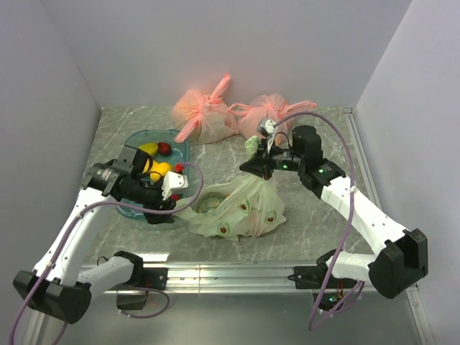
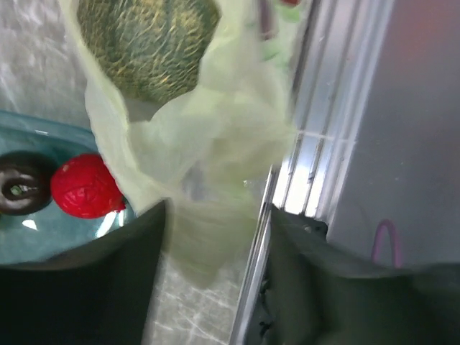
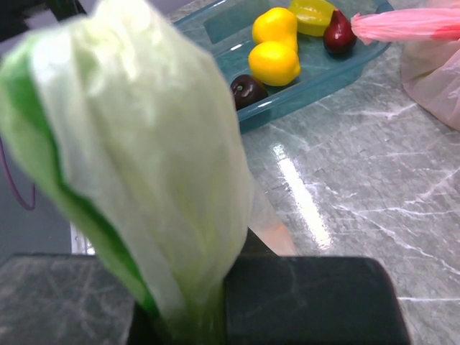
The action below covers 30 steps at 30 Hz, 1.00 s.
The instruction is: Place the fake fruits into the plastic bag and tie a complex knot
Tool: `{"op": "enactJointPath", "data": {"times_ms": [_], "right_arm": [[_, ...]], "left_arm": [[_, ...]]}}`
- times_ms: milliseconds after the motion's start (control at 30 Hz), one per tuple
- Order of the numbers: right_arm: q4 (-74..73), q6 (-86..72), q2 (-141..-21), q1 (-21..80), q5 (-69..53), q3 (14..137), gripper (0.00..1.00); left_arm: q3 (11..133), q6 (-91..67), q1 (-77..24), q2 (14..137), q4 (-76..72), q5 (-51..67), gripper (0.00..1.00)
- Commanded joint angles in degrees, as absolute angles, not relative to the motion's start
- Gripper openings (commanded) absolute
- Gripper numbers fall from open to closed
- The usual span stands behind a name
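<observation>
The grey marbled table [image 1: 316, 215] sits inside plain white walls. Nearest the arms, the left pincer [image 1: 172, 188] is unclenched at the left lip of the plastic bag [image 1: 241, 208], with a fold of pale green film hanging between its fingers and a bumpy green fruit [image 2: 144, 43] showing through the bag. Just beyond, the right pincer [image 1: 264, 167] is clenched on the bag's bunched top, holding it upright. Farther back are the teal tray [image 1: 133, 140] with yellow lemons [image 1: 153, 167] and a red fruit [image 1: 164, 148], then two knotted pink bags [image 1: 205, 115] by the rear wall.
</observation>
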<state>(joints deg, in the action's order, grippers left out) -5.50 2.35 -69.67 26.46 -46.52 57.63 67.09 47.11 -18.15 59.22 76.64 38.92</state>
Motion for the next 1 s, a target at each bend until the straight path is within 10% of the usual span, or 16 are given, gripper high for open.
{"op": "enactJointPath", "data": {"times_ms": [0,67,133,300,433,967], "right_arm": [[-4.7,1.6,-68.4,26.0,-45.4,58.3,0.00],[-4.9,1.0,-67.9,25.3,-44.2,58.3,0.00],[-4.7,0.1,-67.9,22.1,-42.9,59.1,0.00],[-5.8,-8.3,-68.3,11.5,-44.2,69.6,0.00],[-7.0,-9.6,-65.1,9.9,-45.0,70.5,0.00],[-12.6,-11.0,-70.1,11.5,-29.2,56.5,0.00]], "left_arm": [[65.6,48.3,-18.3,61.3,71.5,34.9,0.55],[67.1,47.3,-18.1,63.2,68.6,34.7,0.16],[73.9,41.8,-16.9,64.4,62.1,37.2,0.02],[97.7,16.8,-12.6,67.9,42.8,51.3,0.00],[93.4,5.6,-12.8,64.8,26.5,57.7,0.00],[78.0,32.6,-14.1,68.4,50.1,57.2,0.01]]}}
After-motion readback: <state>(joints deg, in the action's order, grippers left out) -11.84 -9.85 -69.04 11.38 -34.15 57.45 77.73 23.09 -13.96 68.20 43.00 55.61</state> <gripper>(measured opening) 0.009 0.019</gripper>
